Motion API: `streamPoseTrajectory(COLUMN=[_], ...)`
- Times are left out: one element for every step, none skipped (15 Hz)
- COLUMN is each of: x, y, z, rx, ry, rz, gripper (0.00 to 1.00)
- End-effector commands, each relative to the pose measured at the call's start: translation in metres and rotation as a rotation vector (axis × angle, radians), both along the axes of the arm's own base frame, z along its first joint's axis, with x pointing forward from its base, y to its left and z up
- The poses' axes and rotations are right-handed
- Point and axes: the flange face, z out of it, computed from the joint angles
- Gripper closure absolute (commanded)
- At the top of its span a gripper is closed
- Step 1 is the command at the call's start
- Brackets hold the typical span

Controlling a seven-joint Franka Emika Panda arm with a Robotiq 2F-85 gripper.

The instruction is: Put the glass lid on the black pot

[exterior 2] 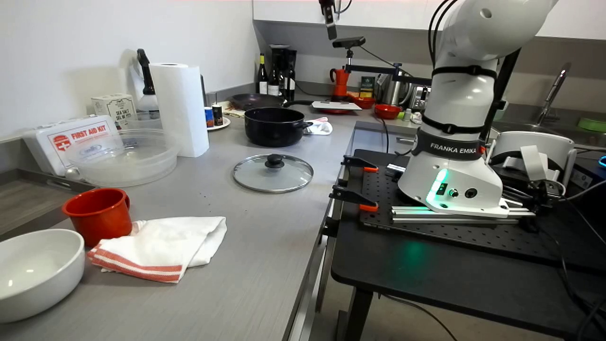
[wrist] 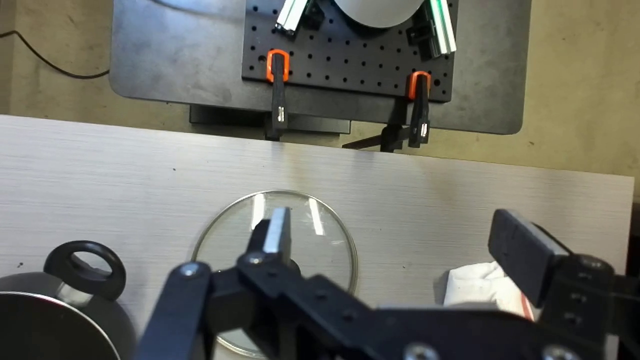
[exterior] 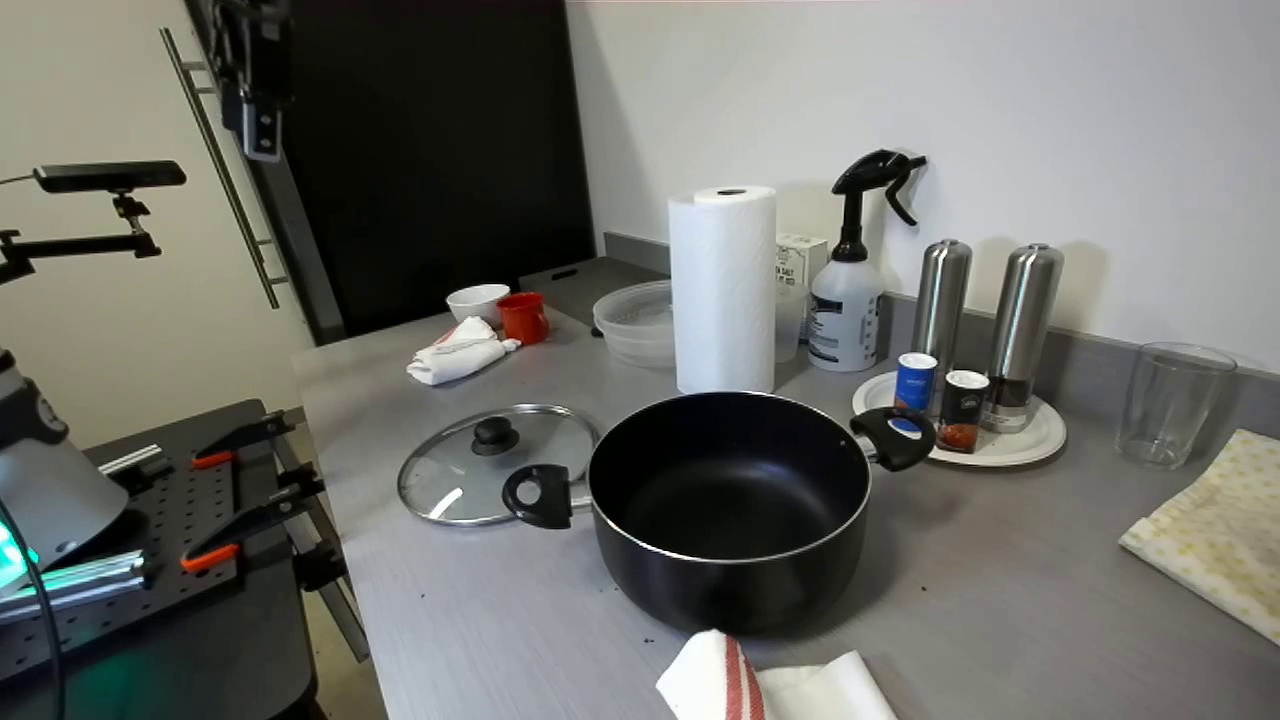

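Observation:
The glass lid lies flat on the grey counter, knob up, in both exterior views [exterior: 550, 455] [exterior 2: 296, 176]. The black pot stands uncovered beside it in both exterior views [exterior: 735, 595] [exterior 2: 272, 132], with one handle close to the lid's rim. In the wrist view the lid [wrist: 325, 255] is below the left finger, which hides most of its knob; the pot [wrist: 107, 320] is partly in view at lower left. My gripper [wrist: 395, 232] is wide open and empty. It hangs high above the counter in both exterior views [exterior: 262, 130] [exterior 2: 331, 31].
A paper towel roll [exterior: 725, 300] stands behind the lid and pot. A plate [exterior: 1045, 435] with mills and shakers is near the pot. A red mug [exterior 2: 97, 215], white bowl [exterior 2: 38, 274] and folded cloth [exterior 2: 165, 241] lie at the other end.

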Motion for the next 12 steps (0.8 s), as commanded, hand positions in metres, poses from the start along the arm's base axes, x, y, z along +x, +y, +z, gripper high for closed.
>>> streamPoseTrajectory(x=[0.026,0.032,0.037,0.042,0.046,0.05,0.054,0.057,0.061,0.065,0.069,0.074], y=[-0.005,-0.006,-0.006,-0.007,-0.007,-0.007,-0.007,-0.008,-0.008,-0.008,-0.008,-0.009], z=[-0.022,-0.029,-0.036,-0.043,-0.05,-0.058,-0.065,-0.071,-0.078,-0.084,-0.09,-0.096], rx=[-0.004,-0.005,-0.011,-0.011,-0.012,-0.013,-0.013,-0.02,-0.021,-0.026,-0.036,-0.047], ry=[0.012,0.015,0.013,0.011,0.013,0.015,0.016,0.012,0.012,0.011,0.004,-0.005], rz=[0.026,0.031,0.035,0.042,0.046,0.052,0.058,0.064,0.067,0.069,0.073,0.075], gripper=[0.0,0.0,0.0,0.0,0.0,0.0,0.0,0.0,0.0,0.0,0.0,0.0])
